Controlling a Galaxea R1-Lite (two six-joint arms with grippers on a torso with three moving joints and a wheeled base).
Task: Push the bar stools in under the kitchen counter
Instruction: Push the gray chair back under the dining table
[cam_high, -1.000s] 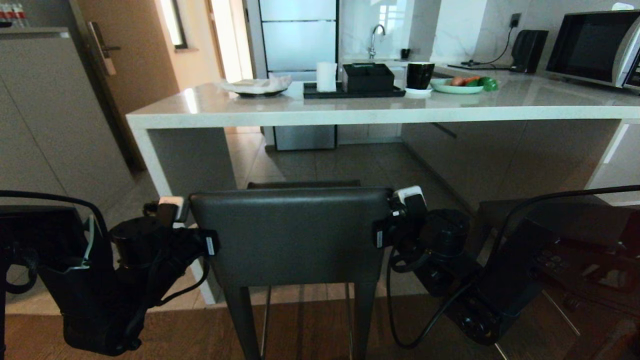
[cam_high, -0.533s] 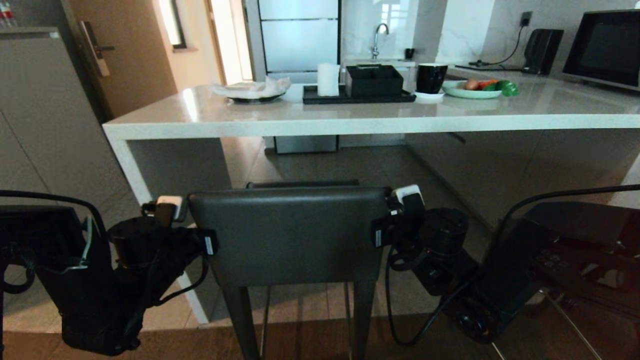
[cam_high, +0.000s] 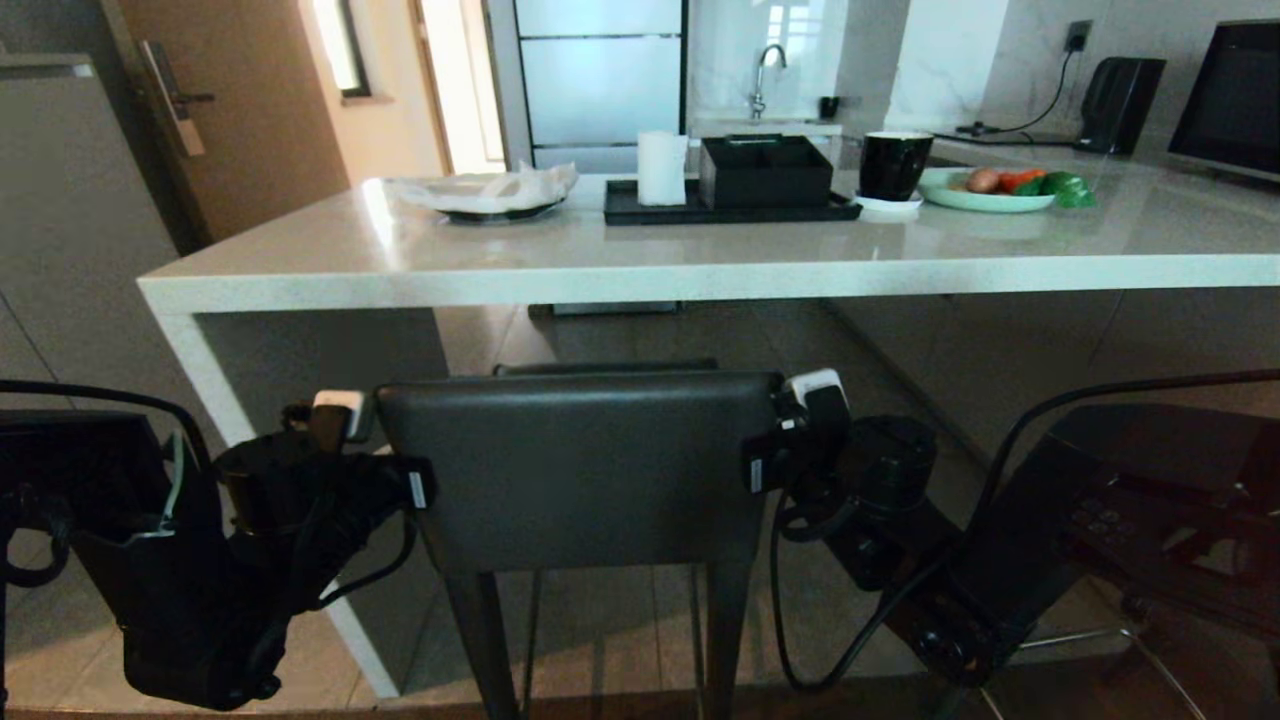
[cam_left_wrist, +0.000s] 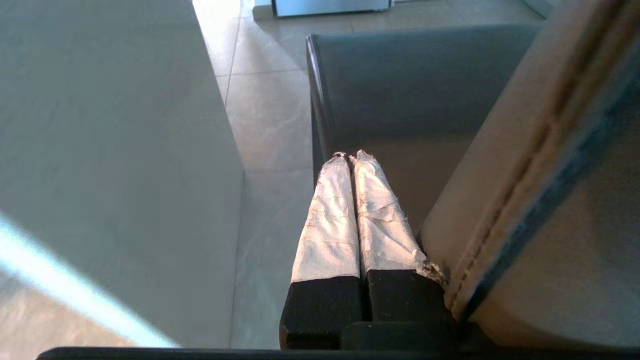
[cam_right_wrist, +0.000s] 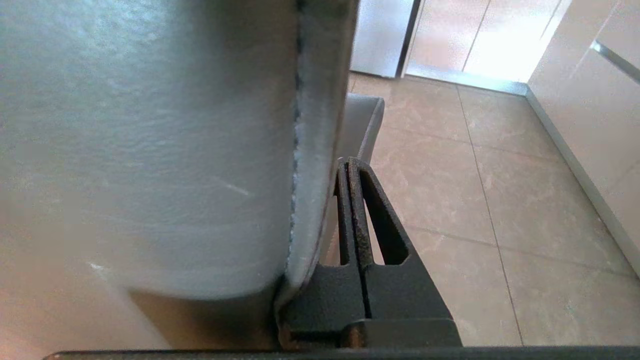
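Hidden: I see only the stool (cam_high: 580, 470) backrest; legs cut off at 6 o'clock.
Stool: before the counter (cam_high: 640, 270).
Left gripper (cam_left_wrist: 350, 160): closed, empty, at stool's 9 o'clock.
Right gripper (cam_right_wrist: 352, 165): closed, empty, 3 o'clock.

My left fingers (cam_left_wrist: 345, 220), wrapped in crinkled white tape over matt black plastic, lie beside the stool (cam_high: 580, 465), its backrest dull grey leather with a stitched seam. My right fingers (cam_right_wrist: 357, 210) are rough, grainy black plastic. The counter (cam_high: 640, 270) is glossy pale stone; the floor (cam_right_wrist: 450, 190) is smooth, faintly shiny tile.
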